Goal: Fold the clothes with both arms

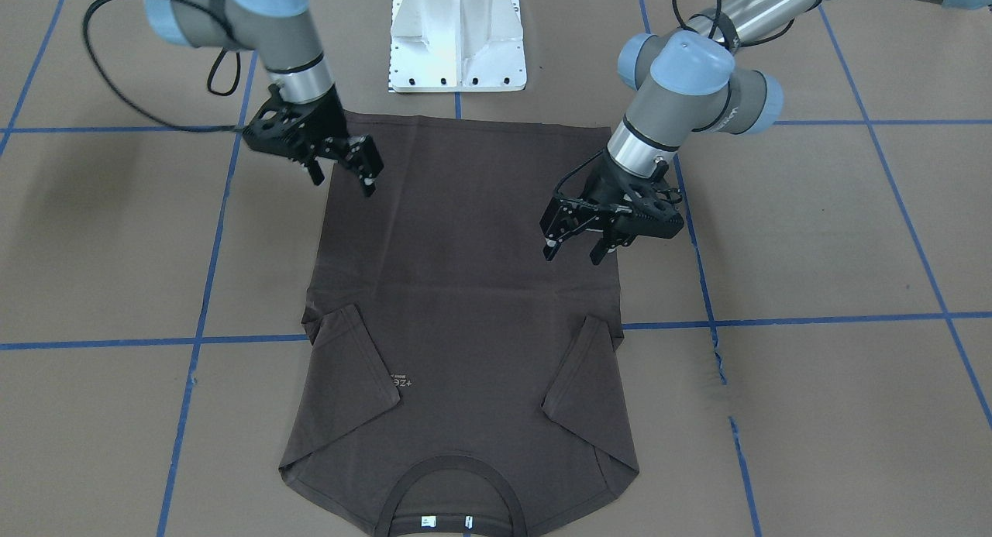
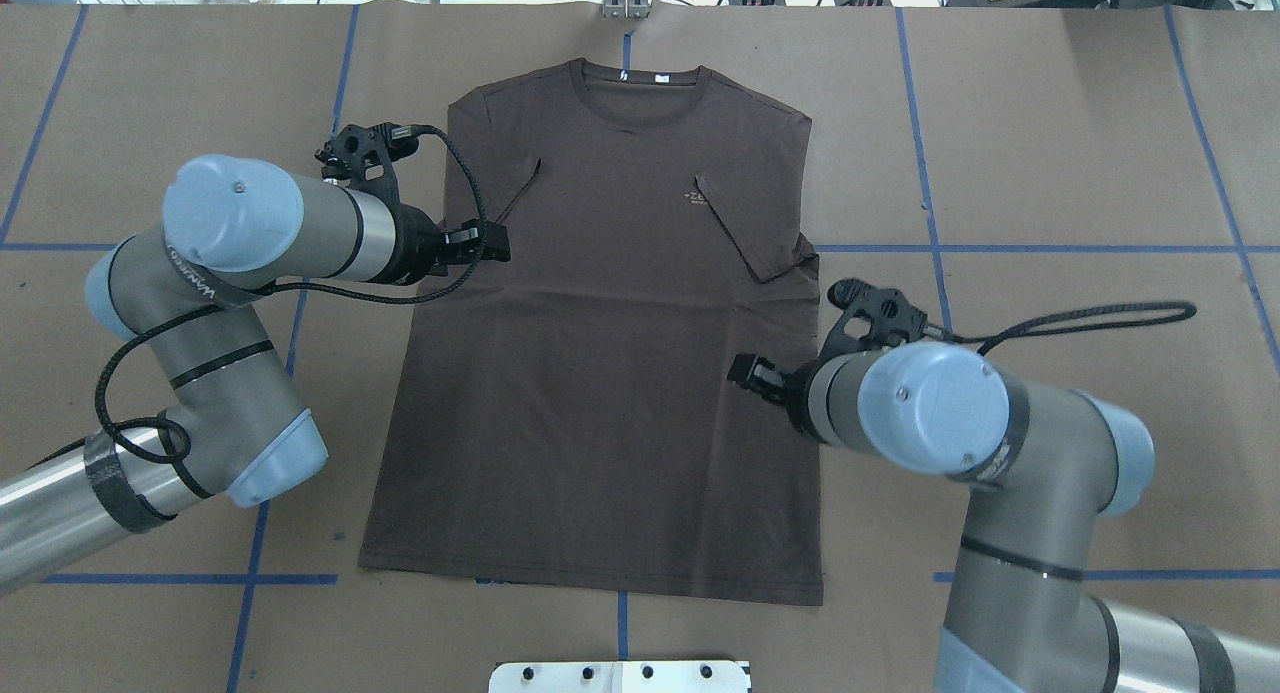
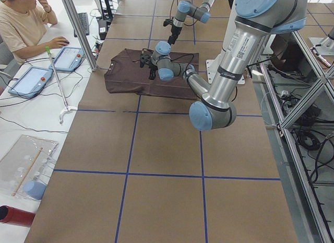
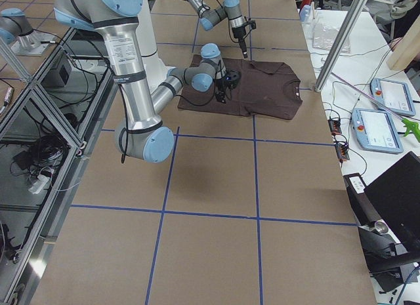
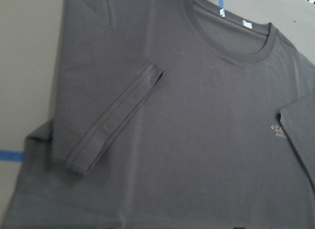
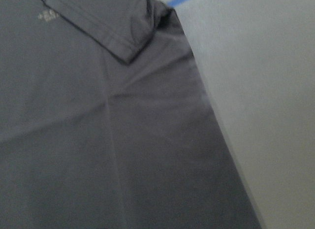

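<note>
The dark brown T-shirt (image 1: 465, 289) lies flat on the brown table, front up, with both sleeves folded inward and its collar (image 1: 453, 490) at the side far from the robot. It also shows in the overhead view (image 2: 600, 393) and in both wrist views (image 5: 197, 140) (image 6: 74, 140). My left gripper (image 1: 574, 255) (image 2: 495, 243) is open and empty, just above the shirt's edge below its sleeve. My right gripper (image 1: 343, 184) (image 2: 745, 371) is open and empty, above the opposite edge, nearer the hem.
The white pedestal base (image 1: 457, 41) stands just behind the shirt's hem. Blue tape lines (image 1: 201, 289) grid the table. An operator (image 3: 21, 23) sits at a side desk with tablets (image 3: 31, 78). Black cables (image 2: 1080, 323) loop from both wrists.
</note>
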Robot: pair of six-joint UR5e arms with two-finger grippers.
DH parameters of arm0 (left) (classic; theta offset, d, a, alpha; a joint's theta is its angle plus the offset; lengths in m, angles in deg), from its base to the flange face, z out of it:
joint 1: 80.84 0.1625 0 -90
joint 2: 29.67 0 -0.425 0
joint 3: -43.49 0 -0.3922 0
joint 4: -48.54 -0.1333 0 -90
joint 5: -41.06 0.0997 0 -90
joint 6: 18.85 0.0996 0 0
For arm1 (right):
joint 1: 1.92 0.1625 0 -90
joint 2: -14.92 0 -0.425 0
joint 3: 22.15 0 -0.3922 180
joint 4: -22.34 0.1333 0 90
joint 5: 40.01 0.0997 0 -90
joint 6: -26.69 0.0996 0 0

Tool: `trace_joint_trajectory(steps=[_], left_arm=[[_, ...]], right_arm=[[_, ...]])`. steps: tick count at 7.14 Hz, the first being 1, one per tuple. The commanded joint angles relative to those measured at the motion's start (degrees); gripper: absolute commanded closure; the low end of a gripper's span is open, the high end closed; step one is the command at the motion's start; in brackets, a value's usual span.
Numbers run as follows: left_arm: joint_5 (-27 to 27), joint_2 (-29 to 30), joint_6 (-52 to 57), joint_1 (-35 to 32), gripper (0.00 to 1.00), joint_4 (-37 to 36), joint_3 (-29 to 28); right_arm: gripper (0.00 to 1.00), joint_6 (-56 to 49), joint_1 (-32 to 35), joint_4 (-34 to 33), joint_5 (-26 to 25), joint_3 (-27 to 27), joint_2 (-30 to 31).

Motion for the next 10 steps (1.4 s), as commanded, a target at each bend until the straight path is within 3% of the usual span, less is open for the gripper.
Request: trace_joint_trajectory(steps=[1,4,8,9,10], left_arm=[[-0.35,-1.44,-0.47,0.05,0.15,0.04,0.69],[-0.44,-1.27,-3.18,0.22,0.13,0.3,0.25],[-0.35,-1.09,-3.2,0.4,0.12,0.39,0.25],[-0.35,-0.92,-3.2,0.4,0.12,0.39,0.25],[-0.35,-0.91,-3.11,0.4,0.12,0.39,0.25]], right_arm=[[0.11,9.91,-10.93,-2.39,-7.82,-2.08,2.07],[0.17,22.99,-17.27,-11.51,-9.42,-6.38,4.17],[0.23,24.17,-18.61,-12.05,-9.88,-4.63,4.45],[0.3,24.17,-18.7,-12.06,-9.7,-4.19,4.53],[0.66,24.17,-18.61,-12.06,-9.61,-4.36,4.53]])
